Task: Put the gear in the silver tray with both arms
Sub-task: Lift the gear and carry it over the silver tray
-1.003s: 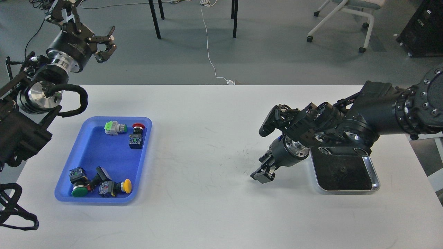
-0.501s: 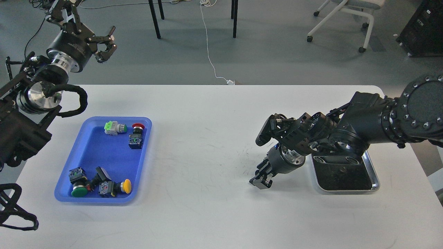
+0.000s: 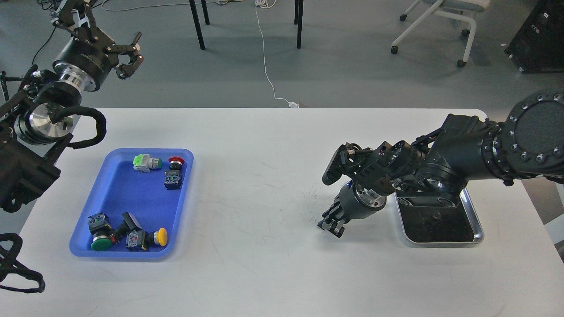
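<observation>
The silver tray (image 3: 478, 230) lies at the right of the white table; its dark bottom holds nothing I can make out, and my right arm covers its far edge. My right gripper (image 3: 331, 224) points down at the table just left of the tray; its fingers are nearly closed. My left gripper (image 3: 128, 53) is open and empty, held high beyond the table's far left edge. The gear is several push-button switches in the blue tray (image 3: 132, 196): a green-and-grey one (image 3: 146, 163), a red one (image 3: 175, 162), a green one (image 3: 100, 241) and a yellow one (image 3: 161, 237).
The white table (image 3: 264, 185) spans the view between the two trays. Beyond its far edge are black table legs (image 3: 197, 24), a white cable (image 3: 266, 66) on the floor and an office chair (image 3: 440, 22).
My right arm has shifted a little left and down, its gripper turning closer to the table. My left gripper has moved slightly to the left.
</observation>
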Tool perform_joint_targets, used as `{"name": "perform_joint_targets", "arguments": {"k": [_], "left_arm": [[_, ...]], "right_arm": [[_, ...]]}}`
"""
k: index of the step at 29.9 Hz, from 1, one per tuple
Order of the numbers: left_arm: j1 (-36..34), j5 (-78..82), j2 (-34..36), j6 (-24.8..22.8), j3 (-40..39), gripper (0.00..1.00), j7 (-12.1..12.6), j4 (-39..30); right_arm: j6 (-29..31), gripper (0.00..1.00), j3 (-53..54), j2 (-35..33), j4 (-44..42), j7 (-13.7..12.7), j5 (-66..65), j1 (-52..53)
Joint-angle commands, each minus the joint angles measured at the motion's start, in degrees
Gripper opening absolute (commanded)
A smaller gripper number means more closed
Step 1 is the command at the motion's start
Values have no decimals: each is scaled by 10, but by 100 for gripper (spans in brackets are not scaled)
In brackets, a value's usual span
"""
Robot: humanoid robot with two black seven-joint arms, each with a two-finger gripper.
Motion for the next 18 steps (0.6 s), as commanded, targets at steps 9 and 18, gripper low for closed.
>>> {"name": "perform_joint_targets", "arguments": {"k": [9, 18], "left_arm": [[0, 0, 16, 0, 0, 98, 0, -1], [0, 1, 19, 1, 5, 98, 0, -5]], "right_arm": [[1, 18, 1, -74, 2, 3, -7, 61], [0, 18, 0, -234, 0, 2, -85, 34]]}}
